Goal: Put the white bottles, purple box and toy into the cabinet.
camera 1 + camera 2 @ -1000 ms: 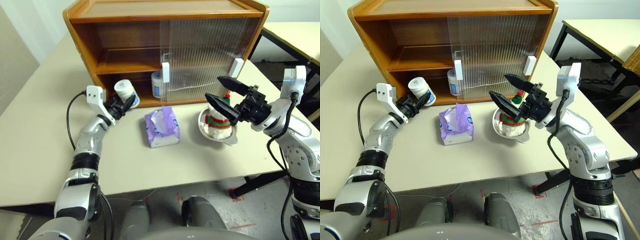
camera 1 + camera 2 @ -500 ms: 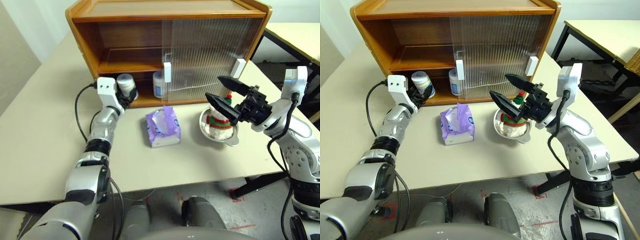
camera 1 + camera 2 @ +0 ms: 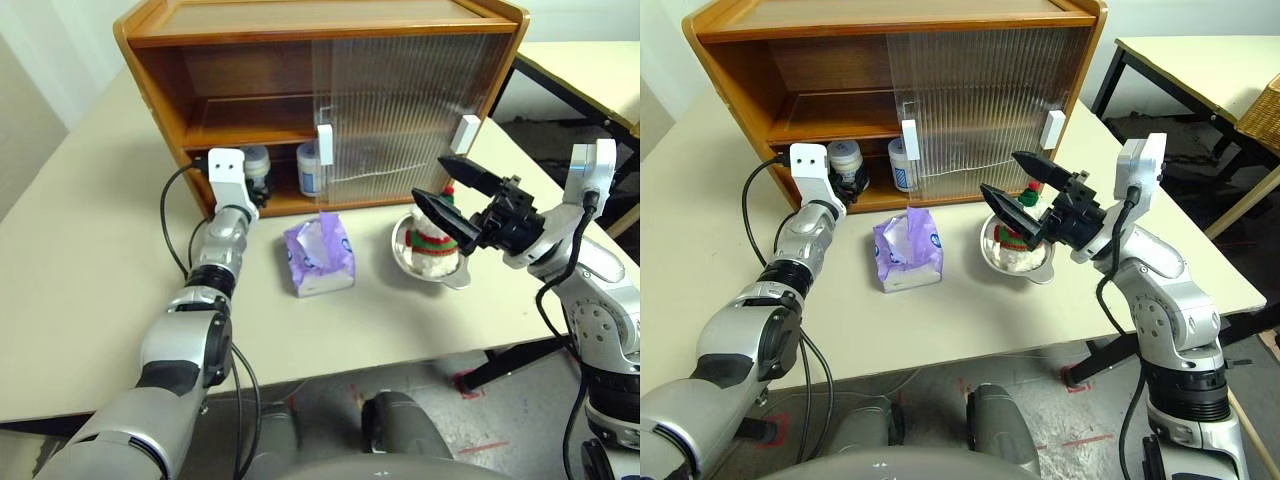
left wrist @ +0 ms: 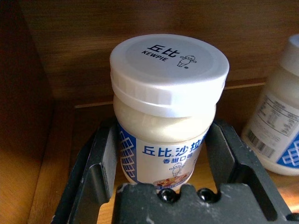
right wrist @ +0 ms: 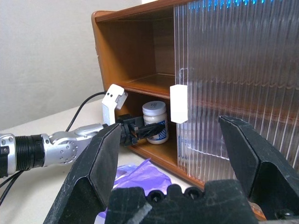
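My left gripper [image 3: 256, 181] reaches level into the open left side of the cabinet [image 3: 160, 92], under its inner shelf. It is shut on a white bottle [image 4: 168, 93], which stands upright between the fingers [image 4: 100, 156]. A second white bottle [image 3: 308, 168] stands just to its right in the same compartment. The purple box [image 3: 318, 257] lies on the table in front of the cabinet. The toy [image 3: 432, 238], a snowman, sits in a metal bowl [image 3: 404, 256] to the right. My right gripper [image 3: 430, 180] hovers open just above the toy, holding nothing.
Ribbed sliding doors [image 3: 400, 110] with white handles [image 3: 324, 144] cover the cabinet's middle and right. The cabinet's left wall stands close beside the held bottle. Another table [image 3: 590, 70] stands at the far right. Bare tabletop [image 3: 80, 260] lies left of the arm.
My left arm has carried the white bottle from in front of the cabinet into the lower left compartment and turned it upright. The right arm has not moved.
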Motion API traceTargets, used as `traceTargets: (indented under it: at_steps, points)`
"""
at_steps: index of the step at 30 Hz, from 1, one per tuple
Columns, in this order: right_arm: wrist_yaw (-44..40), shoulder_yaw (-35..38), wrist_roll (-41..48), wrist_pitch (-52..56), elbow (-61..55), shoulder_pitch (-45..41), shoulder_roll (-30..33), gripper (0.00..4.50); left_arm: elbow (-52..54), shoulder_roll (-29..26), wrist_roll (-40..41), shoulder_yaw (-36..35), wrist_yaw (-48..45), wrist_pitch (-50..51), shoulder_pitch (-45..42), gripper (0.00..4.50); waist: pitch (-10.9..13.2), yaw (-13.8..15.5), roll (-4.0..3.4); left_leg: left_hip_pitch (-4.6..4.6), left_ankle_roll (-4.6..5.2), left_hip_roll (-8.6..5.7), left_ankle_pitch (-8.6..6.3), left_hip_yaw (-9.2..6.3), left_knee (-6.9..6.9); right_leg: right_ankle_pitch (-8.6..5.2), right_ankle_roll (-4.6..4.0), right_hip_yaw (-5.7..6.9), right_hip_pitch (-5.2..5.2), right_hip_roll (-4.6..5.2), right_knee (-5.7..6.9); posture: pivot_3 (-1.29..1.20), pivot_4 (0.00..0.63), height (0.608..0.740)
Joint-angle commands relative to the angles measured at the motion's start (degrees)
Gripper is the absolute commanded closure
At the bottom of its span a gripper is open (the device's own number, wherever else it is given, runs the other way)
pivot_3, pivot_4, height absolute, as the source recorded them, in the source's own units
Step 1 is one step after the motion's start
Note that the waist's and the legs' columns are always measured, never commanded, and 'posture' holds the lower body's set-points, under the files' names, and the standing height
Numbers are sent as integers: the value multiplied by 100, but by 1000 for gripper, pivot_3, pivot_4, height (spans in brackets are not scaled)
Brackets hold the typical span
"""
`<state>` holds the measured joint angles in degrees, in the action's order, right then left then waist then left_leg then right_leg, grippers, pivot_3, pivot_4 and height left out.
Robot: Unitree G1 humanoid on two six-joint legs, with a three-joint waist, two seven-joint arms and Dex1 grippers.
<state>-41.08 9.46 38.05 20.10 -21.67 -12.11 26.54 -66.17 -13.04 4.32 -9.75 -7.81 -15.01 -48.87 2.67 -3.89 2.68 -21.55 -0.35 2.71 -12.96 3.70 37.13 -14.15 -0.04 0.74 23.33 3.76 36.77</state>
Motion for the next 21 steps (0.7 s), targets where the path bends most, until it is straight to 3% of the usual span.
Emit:
traceTargets:
  at_steps: [1,2,6,13,21]
  points:
    - [37,43,-4,-67,-91,27,2,0,-102,30,20,-44,-70,-64,-129,1456,0,-3,0,0,0,0,0,0,0,0,0,0,0,0,0,-113,0,740]
    - [42,42,-5,-68,-92,26,3,0,-113,42,24,-46,-110,-52,-131,1456,0,-3,0,1,0,0,0,0,0,0,0,0,0,0,0,-113,0,740]
    - [46,54,2,-66,-96,28,9,0,-47,81,1,-5,-311,-126,-79,14,-1,1,2,0,0,-1,0,0,0,0,0,0,0,0,0,-109,0,740]
    - [3,31,17,-47,-69,-20,28,0,362,110,154,-31,-946,-320,177,14,-2,-3,2,1,0,-1,0,0,0,0,0,0,0,0,1,-105,0,740]
    - [-110,26,12,-57,68,-139,61,0,1697,-12,310,-43,-1179,49,1004,14,-2,9,1,4,1,1,1,1,1,1,-1,-2,-2,0,5,-77,0,740]
